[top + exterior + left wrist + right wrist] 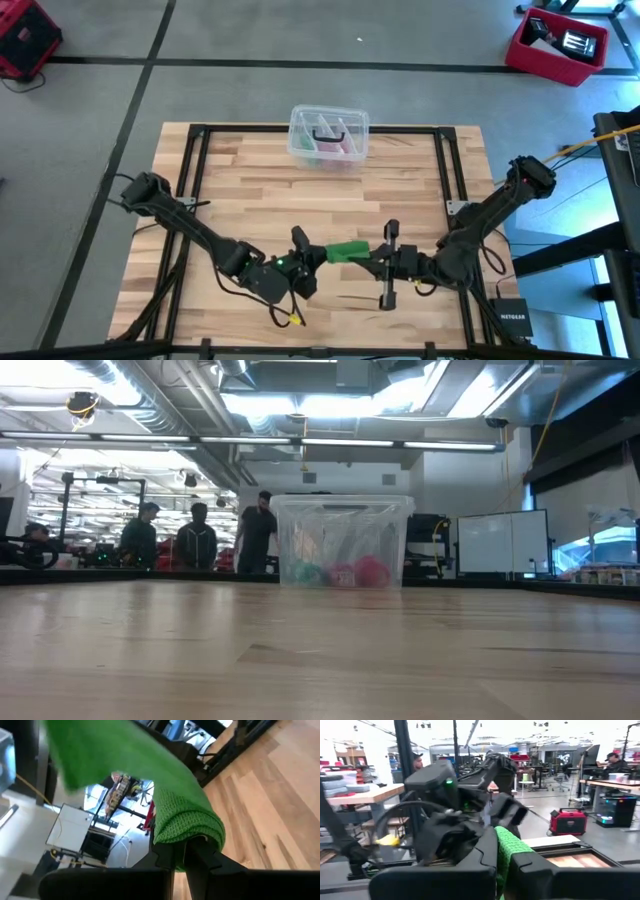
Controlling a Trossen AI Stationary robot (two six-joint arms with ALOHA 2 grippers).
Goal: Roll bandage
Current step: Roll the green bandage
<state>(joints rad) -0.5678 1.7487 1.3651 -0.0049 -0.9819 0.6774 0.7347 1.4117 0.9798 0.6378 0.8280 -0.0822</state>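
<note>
Both my grippers pinch the bandage (349, 250), held above the near table (400, 180) between them: left gripper (313, 256) clamped on one end, right gripper (378, 256) on the other. It looks partly folded, not yet a tight cylinder; most rolling remains.

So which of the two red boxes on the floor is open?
The red box at the high view's top right: its top is open, contents showing. The other red box, top left, looks closed.

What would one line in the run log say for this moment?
left gripper: shut on bandage | right gripper: shut on bandage | bandage: lifted between both | clear box: far edge
</note>
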